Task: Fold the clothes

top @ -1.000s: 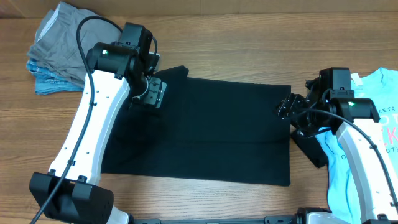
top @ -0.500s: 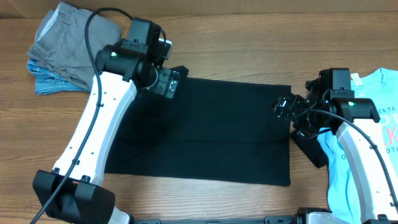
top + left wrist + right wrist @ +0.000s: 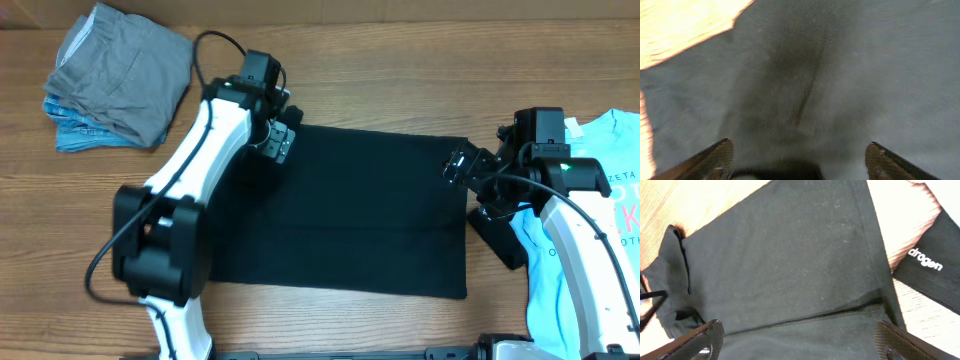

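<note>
Okay, on the table (image 3: 350,60) the black T-shirt (image 3: 340,210) is lying flat. The left gripper (image 3: 283,140) and right gripper (image 3: 458,165) are hanging wide open over its upper corners, gripping nothing. I'm guessing an uneven or single-layer pinch is risking a skewed fold.

The left arm (image 3: 195,165) climbs from its base at about seven o'clock on the table and leans toward eleven. Its wrist is bent over, so the left gripper (image 3: 281,143) points back down toward five o'clock. Its fingers (image 3: 715,158) stand wide apart with nothing pinched between them. The right arm (image 3: 580,250) comes up from five o'clock to about three. There the right gripper (image 3: 458,165) faces nine o'clock, jaws spread wide and holding nothing.
</note>
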You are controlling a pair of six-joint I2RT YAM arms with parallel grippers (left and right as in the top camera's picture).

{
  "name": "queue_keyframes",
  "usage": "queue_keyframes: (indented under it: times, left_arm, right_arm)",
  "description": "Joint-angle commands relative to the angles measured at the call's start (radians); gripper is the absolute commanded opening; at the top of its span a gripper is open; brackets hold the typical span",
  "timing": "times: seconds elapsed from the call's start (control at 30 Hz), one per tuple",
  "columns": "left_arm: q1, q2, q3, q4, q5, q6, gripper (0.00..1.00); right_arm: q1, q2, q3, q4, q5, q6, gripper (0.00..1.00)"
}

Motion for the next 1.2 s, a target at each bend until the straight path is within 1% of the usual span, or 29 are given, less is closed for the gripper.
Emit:
queue_keyframes:
  times: [0.0,0.07,0.23,0.3,0.37,0.4,0.47,0.57,0.6,0.67,0.73,0.77,0.9,1.03,1.1,1.17]
  left_arm:
    - [0.000,0.074,-0.008,0.020,-0.021,0.017,0.78]
    - [0.000,0.105,-0.008,0.038,-0.021,0.003,0.76]
    - [0.000,0.146,-0.008,0.049,-0.021,0.003,0.61]
    - [0.000,0.160,-0.009,0.043,-0.020,0.000,0.57]
    - [0.000,0.166,-0.010,0.036,-0.018,0.000,0.49]
    - [0.000,0.166,-0.011,0.035,-0.018,0.000,0.42]
    - [0.000,0.166,-0.011,0.035,-0.018,0.000,0.36]
    - [0.000,0.166,-0.011,0.032,-0.018,-0.006,0.22]
    - [0.000,0.164,-0.006,0.024,-0.029,-0.029,0.18]
    - [0.001,0.163,0.005,0.013,-0.047,-0.054,0.13]
    - [0.002,0.163,0.026,-0.009,-0.053,-0.057,0.06]
    - [0.002,0.163,0.039,-0.021,-0.054,-0.057,0.04]
    - [0.002,0.163,0.113,-0.089,-0.116,-0.077,0.04]
    - [0.002,0.162,0.195,-0.169,-0.183,-0.083,0.04]
    - [0.002,0.162,0.227,-0.204,-0.211,-0.083,0.04]
    - [0.002,0.162,0.251,-0.232,-0.242,-0.083,0.04]
  right_arm:
    - [-0.003,-0.023,0.019,0.006,0.047,0.008,1.00]
    - [-0.003,-0.022,0.018,0.006,0.053,0.008,1.00]
    - [-0.003,-0.022,0.018,0.003,0.056,0.008,1.00]
    - [-0.003,-0.022,0.018,0.003,0.056,0.008,1.00]
    - [-0.003,-0.022,0.018,0.003,0.056,0.008,1.00]
    - [-0.003,-0.022,0.018,0.003,0.058,0.008,1.00]
    - [-0.003,-0.022,0.018,0.004,0.066,0.008,1.00]
    - [-0.003,-0.022,0.019,0.003,0.080,0.008,1.00]
    - [-0.003,-0.022,0.018,0.003,0.088,0.008,1.00]
    - [-0.003,-0.022,0.018,0.003,0.098,0.008,1.00]
    - [-0.003,-0.022,0.019,0.011,0.110,0.008,1.00]
    - [-0.003,-0.022,0.019,0.016,0.123,0.008,1.00]
    - [-0.003,-0.022,0.019,0.049,0.144,0.008,1.00]
    - [-0.003,-0.007,0.019,0.131,0.146,-0.008,1.00]
    - [-0.003,0.020,0.019,0.190,0.146,-0.048,0.95]
    - [-0.003,0.056,0.019,0.237,0.146,-0.053,0.90]
